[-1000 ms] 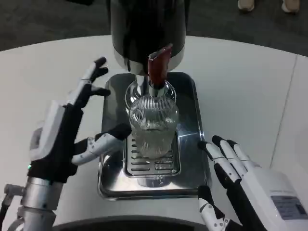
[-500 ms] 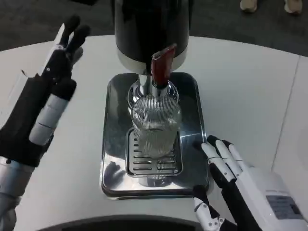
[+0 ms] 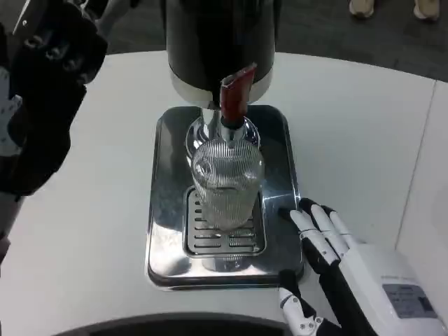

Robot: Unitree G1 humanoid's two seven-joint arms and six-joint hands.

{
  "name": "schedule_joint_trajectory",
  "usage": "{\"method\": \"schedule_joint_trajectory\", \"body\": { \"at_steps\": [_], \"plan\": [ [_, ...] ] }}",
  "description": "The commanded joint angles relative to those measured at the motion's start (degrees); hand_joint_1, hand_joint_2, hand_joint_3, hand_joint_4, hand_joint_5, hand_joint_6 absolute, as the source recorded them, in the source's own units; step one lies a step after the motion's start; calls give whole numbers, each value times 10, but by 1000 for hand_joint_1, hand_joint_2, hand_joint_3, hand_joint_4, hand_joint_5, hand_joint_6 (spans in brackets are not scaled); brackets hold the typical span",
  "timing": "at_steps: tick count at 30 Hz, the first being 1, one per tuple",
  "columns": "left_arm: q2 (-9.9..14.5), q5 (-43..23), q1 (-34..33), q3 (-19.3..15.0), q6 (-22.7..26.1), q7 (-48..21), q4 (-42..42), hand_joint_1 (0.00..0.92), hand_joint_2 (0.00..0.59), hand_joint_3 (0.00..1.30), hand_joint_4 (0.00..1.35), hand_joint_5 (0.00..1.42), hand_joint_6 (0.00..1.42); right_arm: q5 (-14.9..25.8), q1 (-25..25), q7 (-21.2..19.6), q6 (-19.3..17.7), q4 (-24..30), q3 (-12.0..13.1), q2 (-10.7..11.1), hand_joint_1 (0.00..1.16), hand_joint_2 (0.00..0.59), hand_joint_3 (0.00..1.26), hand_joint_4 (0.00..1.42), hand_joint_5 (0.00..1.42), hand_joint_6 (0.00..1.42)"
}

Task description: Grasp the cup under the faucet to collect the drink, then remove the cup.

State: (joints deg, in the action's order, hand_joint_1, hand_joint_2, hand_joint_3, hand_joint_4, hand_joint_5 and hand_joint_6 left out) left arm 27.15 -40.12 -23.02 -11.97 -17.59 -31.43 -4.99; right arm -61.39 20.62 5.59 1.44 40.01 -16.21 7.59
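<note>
A clear ribbed glass cup (image 3: 227,182) stands upright on the grate of a steel drip tray (image 3: 276,140), right under the faucet. The dispenser (image 3: 218,42) is a dark cylinder with a red tap lever (image 3: 234,94) above the cup. My right hand (image 3: 336,262) lies open at the tray's front right corner, fingers stretched toward the cup and apart from it. My left hand (image 3: 42,91) is raised high at the far left, close to the camera, its dark palm side showing; whether its fingers are spread or curled cannot be made out, and nothing shows in it.
The white round table (image 3: 364,119) spreads to both sides of the tray. Dark carpet lies beyond its far edge, with a person's shoes (image 3: 385,7) at the top right.
My left hand has risen and swung up to the far left, away from the cup it was beside a second ago. The right hand has crept slightly toward the tray.
</note>
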Motion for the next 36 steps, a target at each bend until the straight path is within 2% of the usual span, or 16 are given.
{"method": "schedule_joint_trajectory", "body": {
  "at_steps": [1,7,14,25,27,30,36],
  "plan": [
    [8,-12,-16,-4,39,-49,-20,0,117,0,0,54,32,2,3,3,5,-6,-3,-2,205,586,94,0,15,157],
    [13,-4,-52,-1,84,-104,-3,0,104,0,0,104,71,5,4,3,5,-4,0,-2,207,586,95,0,20,159],
    [12,38,-89,16,115,-131,21,0,86,0,0,78,46,6,7,1,5,-1,2,-4,223,586,100,0,26,174],
    [-27,119,-115,70,99,-150,66,0,85,0,0,56,24,19,10,-6,1,5,11,0,258,586,131,32,71,217],
    [-30,128,-119,74,94,-156,72,0,122,0,0,54,12,21,12,-6,1,5,12,-1,262,586,133,32,72,220],
    [-33,136,-123,76,90,-164,80,0,212,0,0,54,7,24,14,-7,2,5,13,-1,265,586,133,32,72,221],
    [-29,167,-125,83,75,-171,90,0,230,0,0,30,0,27,16,-9,1,4,15,-2,271,586,134,32,73,223]
  ]
}}
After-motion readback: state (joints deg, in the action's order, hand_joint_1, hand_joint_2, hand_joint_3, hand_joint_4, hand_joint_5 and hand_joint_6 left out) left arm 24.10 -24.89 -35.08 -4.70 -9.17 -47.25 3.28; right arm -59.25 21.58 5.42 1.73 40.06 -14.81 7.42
